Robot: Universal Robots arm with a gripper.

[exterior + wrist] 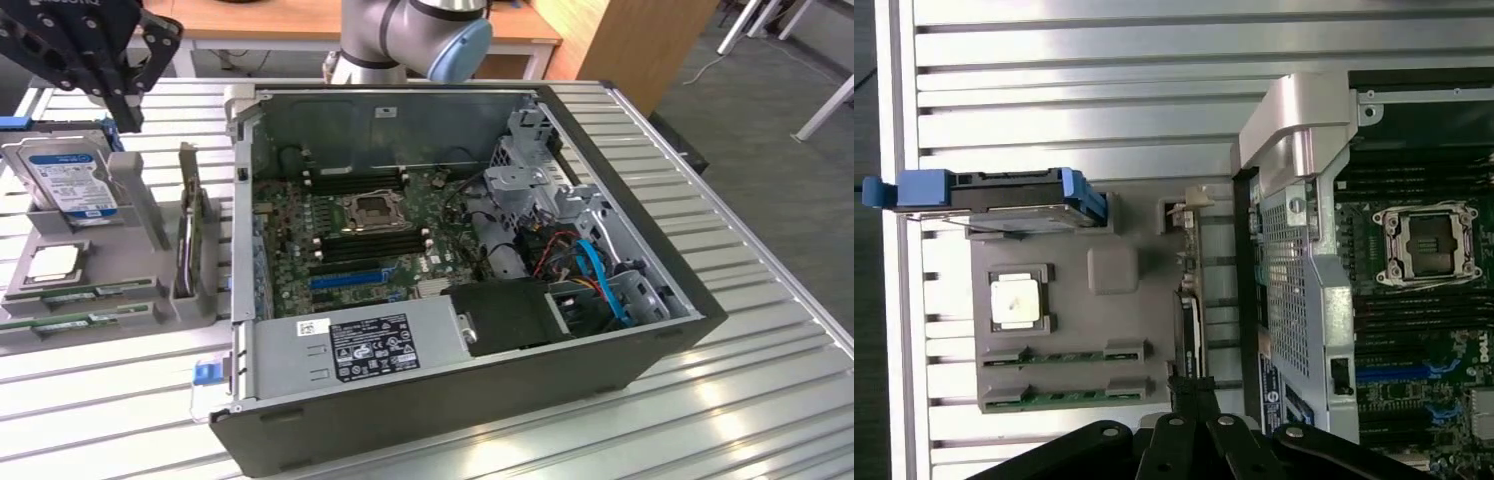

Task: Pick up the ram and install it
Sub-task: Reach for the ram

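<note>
The hand (127, 118) hangs clenched and empty over the bench near the tray (131, 258), where the ram (83, 292) lies beside the processor (54, 262); brought down clenched, it could knock the stick instead of straddling it.

Arm (407, 30) aloft, jaws closed, empty.

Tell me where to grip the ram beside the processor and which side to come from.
Take the ram by the bare middle of its long top edge, between the two end blocks of the tray, pinching its flat faces. Probably come straight down from above: it seems to stand on edge in its slot, with the processor and second stick flanking it.
</note>
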